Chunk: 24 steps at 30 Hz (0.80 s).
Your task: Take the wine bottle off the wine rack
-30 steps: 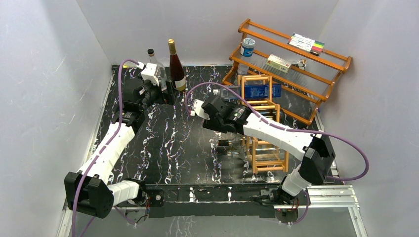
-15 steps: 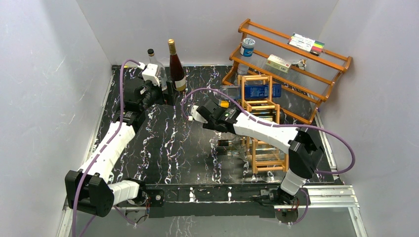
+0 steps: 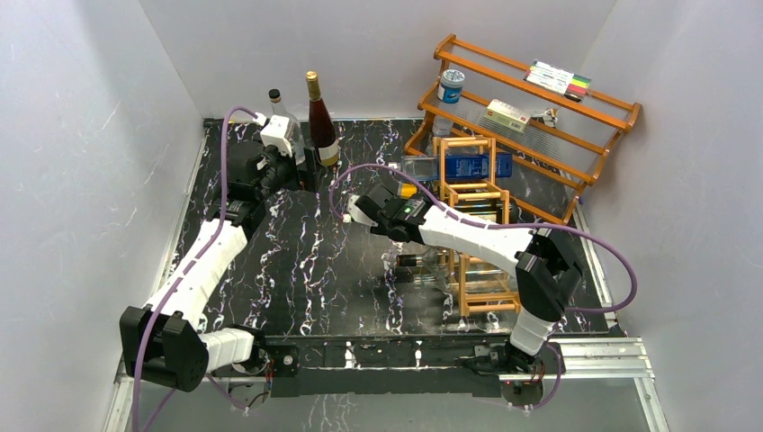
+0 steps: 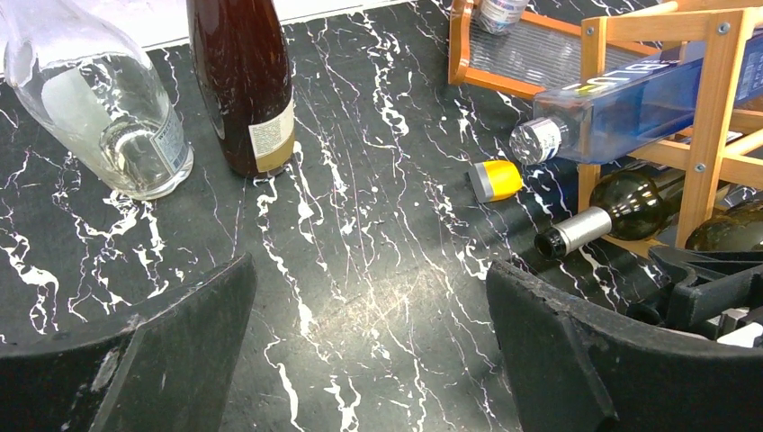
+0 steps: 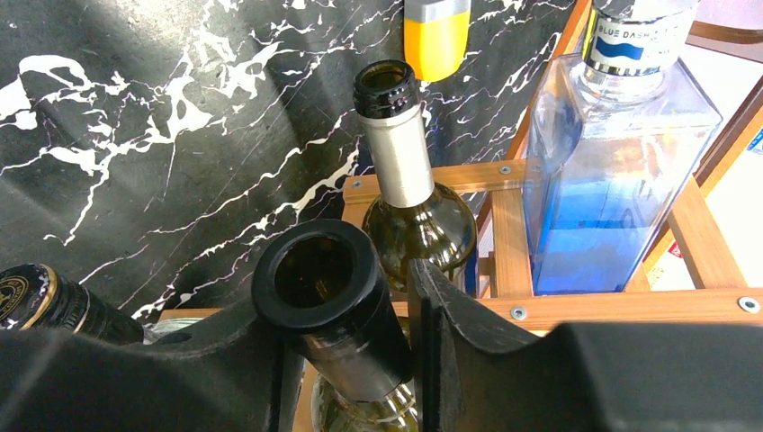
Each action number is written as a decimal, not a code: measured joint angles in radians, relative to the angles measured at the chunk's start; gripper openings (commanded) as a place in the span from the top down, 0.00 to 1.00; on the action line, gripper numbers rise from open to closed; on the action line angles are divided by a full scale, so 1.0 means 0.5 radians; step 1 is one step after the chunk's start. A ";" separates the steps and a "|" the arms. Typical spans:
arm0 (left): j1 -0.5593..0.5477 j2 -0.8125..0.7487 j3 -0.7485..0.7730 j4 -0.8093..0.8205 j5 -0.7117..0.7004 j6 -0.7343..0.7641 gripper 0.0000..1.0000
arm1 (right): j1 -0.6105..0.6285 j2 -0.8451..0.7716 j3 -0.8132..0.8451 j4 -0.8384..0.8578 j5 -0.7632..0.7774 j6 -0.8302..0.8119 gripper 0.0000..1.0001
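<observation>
Withdrawal is the step to come. The wine bottle [image 5: 335,310], dark glass with an open mouth, lies in the wine rack [image 5: 450,176] with its neck poking out toward the table's middle. The right gripper [image 5: 342,301] sits around that neck, one finger on each side. The pads are still closing, so I judge it merely straddling the neck rather than clenched on it.

The bottle's body is inside the lattice, so nothing has come off yet. The next move calls for a straight pull along the bottle's own axis, away from the rack, with the grip firm enough that the smooth neck does not slip. It should keep clear of the green bottle [image 5: 407,180] in the neighbouring cell, the blue square bottle [image 5: 621,171] beside that, and the yellow cap [image 5: 436,36] on the table beyond.

The left gripper [image 4: 369,360] hangs near the back of the table with its jaws wide apart, holding nothing, close to a brown bottle [image 4: 241,81] and a clear bottle [image 4: 108,108] standing there.

Only the right wrist view shows the grasp. From above, the right arm covers the neck, but that view shows the rack's two ends. The left wrist view gives the rack's side.
</observation>
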 measured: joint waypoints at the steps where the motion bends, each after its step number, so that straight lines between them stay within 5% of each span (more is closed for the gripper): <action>1: 0.000 0.011 0.006 -0.001 0.001 0.001 0.02 | 0.000 0.000 0.000 0.001 -0.002 -0.008 0.56; 20: 0.000 0.037 0.015 -0.031 -0.001 0.027 0.02 | 0.112 0.000 0.015 0.014 0.013 -0.108 0.90; 24: 0.000 0.037 0.015 -0.034 -0.011 0.036 0.02 | 0.219 0.000 0.026 0.035 0.013 -0.116 0.91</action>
